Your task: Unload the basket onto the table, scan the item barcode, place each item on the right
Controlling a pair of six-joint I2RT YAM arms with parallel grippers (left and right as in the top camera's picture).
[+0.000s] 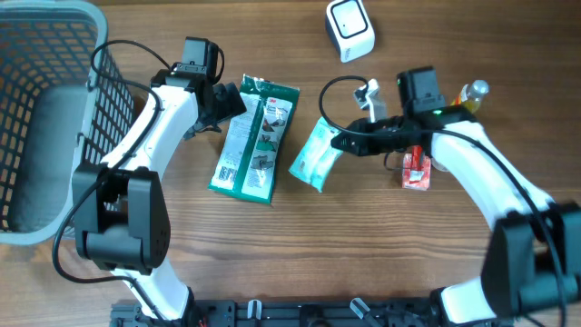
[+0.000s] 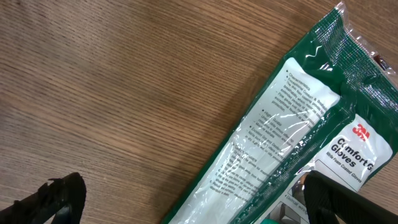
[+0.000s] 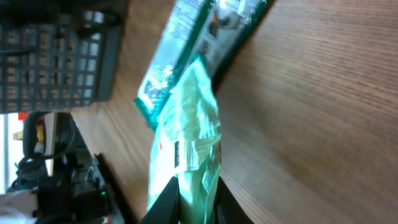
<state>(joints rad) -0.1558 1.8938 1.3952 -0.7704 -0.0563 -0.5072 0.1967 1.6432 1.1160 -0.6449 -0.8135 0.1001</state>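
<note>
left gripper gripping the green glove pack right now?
No, the left gripper is wide open, and the green glove pack lies flat on the table.

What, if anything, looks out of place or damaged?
Nothing stands out. The green glove pack lies flat and intact beside the open left tool; the right tool is shut on one end of the teal pouch.

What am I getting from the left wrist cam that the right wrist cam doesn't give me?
Left wrist only: the open left gripper and the readable Comfort Gloves print. Right wrist only: the right gripper shut on a teal pouch, plus the basket. Both: the green gloves package on the wooden table.
</note>
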